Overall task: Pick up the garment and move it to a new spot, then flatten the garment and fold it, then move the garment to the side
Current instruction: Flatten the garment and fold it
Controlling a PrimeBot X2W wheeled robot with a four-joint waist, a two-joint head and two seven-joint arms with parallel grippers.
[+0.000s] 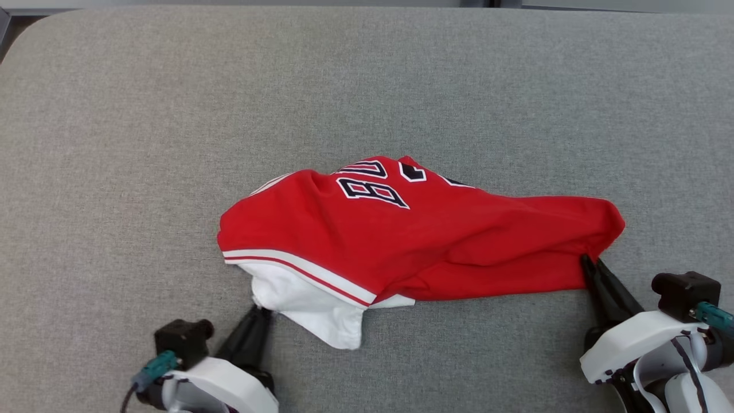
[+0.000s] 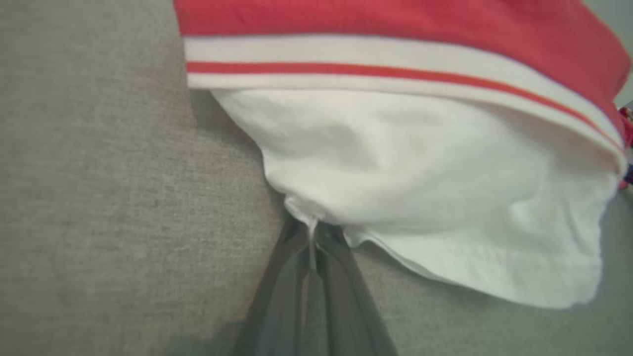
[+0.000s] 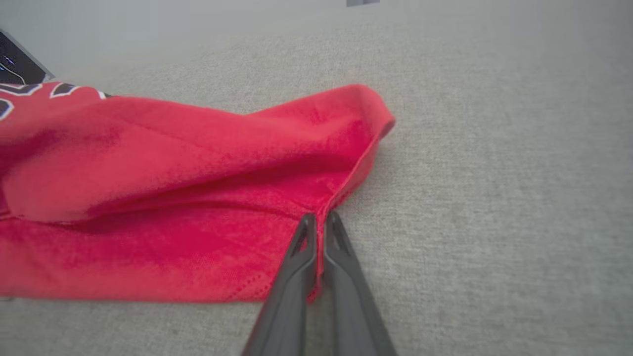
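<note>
Red garment (image 1: 436, 241) bunched on grey table (image 1: 114, 143), numerals legible from the head (wrist views show each pinch), left gripper (image 2: 312, 232) clamped on white hem, right gripper (image 3: 320, 221) clamped on red edge.

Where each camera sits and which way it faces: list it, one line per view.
Head view: on the robot's head, looking forward and down at the red garment on the grey surface; left fingers and right fingers show.
Left wrist view: on the left wrist, looking along the left fingers, shut on the garment's white part.
Right wrist view: on the right wrist, looking along the right fingers, shut on a red edge.
Shared: all views show garment and surface.
</note>
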